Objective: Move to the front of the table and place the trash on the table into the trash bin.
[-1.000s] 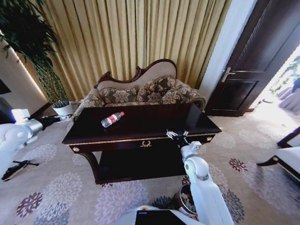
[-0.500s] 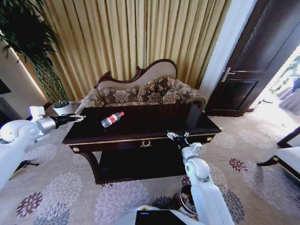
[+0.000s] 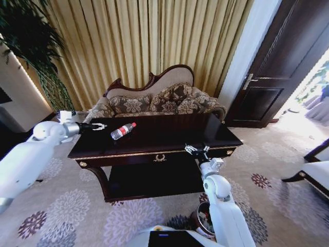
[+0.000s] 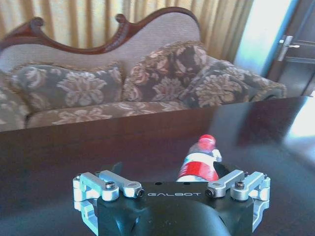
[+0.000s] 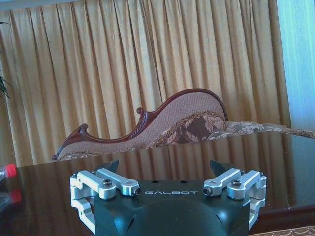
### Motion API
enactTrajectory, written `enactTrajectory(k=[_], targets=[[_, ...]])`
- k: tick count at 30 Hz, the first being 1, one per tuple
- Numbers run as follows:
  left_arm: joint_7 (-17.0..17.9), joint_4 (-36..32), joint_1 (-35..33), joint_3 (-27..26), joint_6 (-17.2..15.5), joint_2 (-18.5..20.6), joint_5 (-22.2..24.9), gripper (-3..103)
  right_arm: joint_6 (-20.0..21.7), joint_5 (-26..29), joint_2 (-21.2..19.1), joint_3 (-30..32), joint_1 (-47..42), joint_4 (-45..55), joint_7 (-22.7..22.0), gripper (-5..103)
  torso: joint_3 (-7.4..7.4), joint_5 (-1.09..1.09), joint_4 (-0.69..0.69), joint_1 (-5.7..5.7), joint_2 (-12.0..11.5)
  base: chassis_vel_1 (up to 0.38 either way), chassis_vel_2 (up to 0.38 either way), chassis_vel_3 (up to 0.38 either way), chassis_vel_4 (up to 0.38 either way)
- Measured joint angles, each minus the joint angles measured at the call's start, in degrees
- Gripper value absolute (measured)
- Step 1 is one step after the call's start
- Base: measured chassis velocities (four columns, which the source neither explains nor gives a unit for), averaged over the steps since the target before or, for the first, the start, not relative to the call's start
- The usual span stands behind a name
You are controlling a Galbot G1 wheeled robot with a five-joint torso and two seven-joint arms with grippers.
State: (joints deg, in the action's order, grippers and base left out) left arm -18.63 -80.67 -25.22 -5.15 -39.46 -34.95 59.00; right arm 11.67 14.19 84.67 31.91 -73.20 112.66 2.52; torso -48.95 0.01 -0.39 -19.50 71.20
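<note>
A clear plastic bottle with a red label and cap, the trash (image 3: 123, 130), lies on its side on the left part of the dark glossy table (image 3: 169, 135). My left gripper (image 3: 99, 126) hovers open over the table's left end, just short of the bottle. In the left wrist view the bottle (image 4: 199, 160) lies ahead of the open left gripper (image 4: 170, 169), nearer one finger. My right gripper (image 3: 197, 150) stands open at the table's front edge, right of the gold emblem. The trash bin (image 3: 201, 219) sits on the carpet by my base, partly hidden by the right arm.
A patterned sofa (image 3: 154, 101) stands close behind the table, with curtains behind it. A tall plant (image 3: 31, 46) is at the far left, a dark door (image 3: 277, 67) at the right, and a chair (image 3: 316, 172) at the right edge. The right wrist view catches the bottle's cap (image 5: 8, 170).
My left arm has swung in from the left, carrying its gripper over the table's left end up close to the bottle. The right gripper has barely shifted.
</note>
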Motion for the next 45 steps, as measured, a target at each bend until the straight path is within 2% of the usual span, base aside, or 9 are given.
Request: enactTrajectory(k=[9,17,30,45], targets=[[-2.5,7.0,5.8,6.0,0.2,-4.4,-2.9,100,-0.4,-1.5,1.5,-0.2,-0.2,-0.5,0.0,100,0.00,0.00,-0.02,0.00,0.0,0.000,0.000,0.000,0.000],[-3.9,9.6,7.9,8.1,0.3,-6.9,-4.7,100,-1.0,-1.8,1.6,0.3,-0.4,-0.6,-0.2,100,0.00,0.00,-0.01,-0.01,0.0,0.000,0.000,0.000,0.000],[-7.5,8.2,8.7,9.3,-1.4,-6.8,-6.1,100,-1.9,-2.5,1.9,-0.1,-0.4,-1.9,-0.2,100,0.00,0.00,0.00,0.00,0.0,0.000,0.000,0.000,0.000],[-8.0,11.3,8.2,9.2,-1.4,-7.7,-7.1,100,-3.2,-3.1,2.1,-0.3,-0.2,-3.2,-0.2,100,0.01,0.00,0.00,0.00,0.0,0.000,0.000,0.000,0.000]])
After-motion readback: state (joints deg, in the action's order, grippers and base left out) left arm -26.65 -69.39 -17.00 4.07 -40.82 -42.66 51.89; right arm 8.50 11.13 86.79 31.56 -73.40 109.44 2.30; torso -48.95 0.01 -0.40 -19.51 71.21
